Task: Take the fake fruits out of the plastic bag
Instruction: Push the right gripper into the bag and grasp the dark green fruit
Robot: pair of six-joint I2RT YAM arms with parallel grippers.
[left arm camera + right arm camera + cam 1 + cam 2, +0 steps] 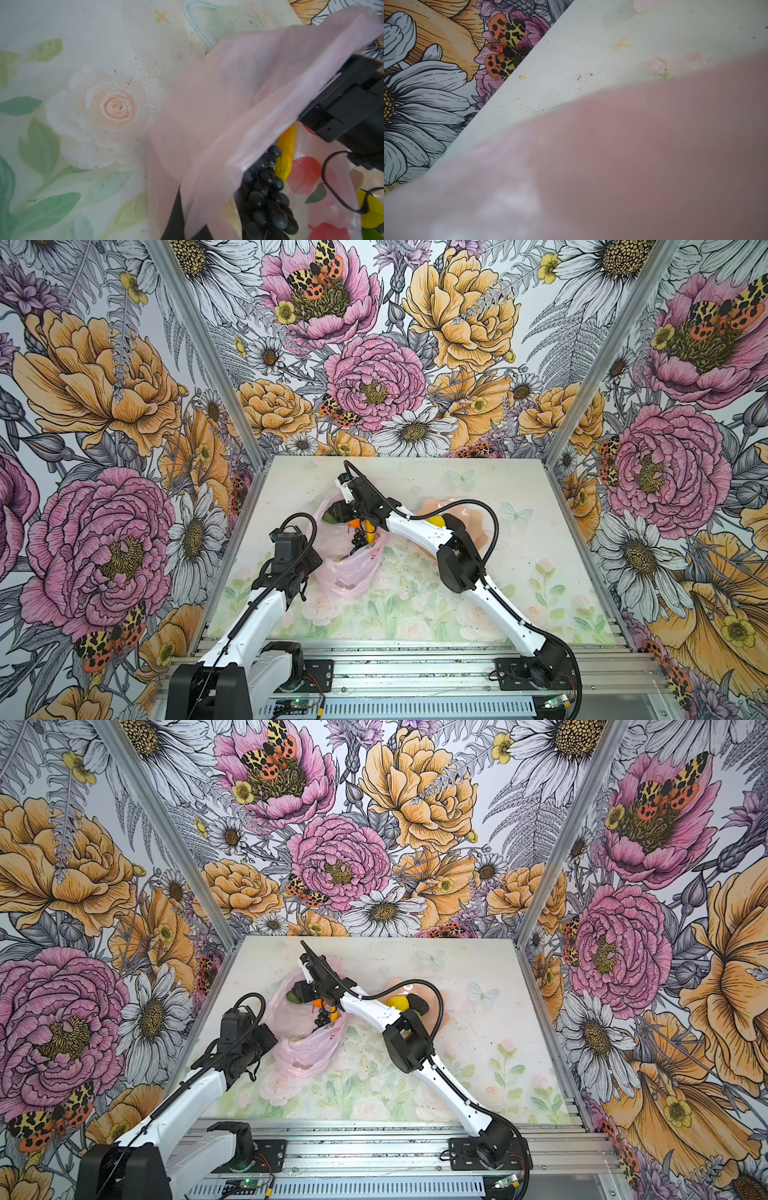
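The pink plastic bag [349, 568] [309, 1048] lies left of the table's middle, mouth toward the back. My left gripper [309, 570] is shut on its near edge; the film wraps a dark finger [176, 216]. My right gripper [333, 514] [297, 994] reaches into the mouth, against a green fruit [328, 518]. Whether its jaws are open I cannot see; bag film [633, 155] covers the right wrist view. Inside lie an orange [354, 523], a banana [286, 153] and a grape bunch [268, 197].
A peach bowl [478, 526] [440, 1015] stands right of the bag, under my right forearm, holding a lemon [397, 1002] and a dark avocado [419, 1004]. The floral walls close in at the back and both sides.
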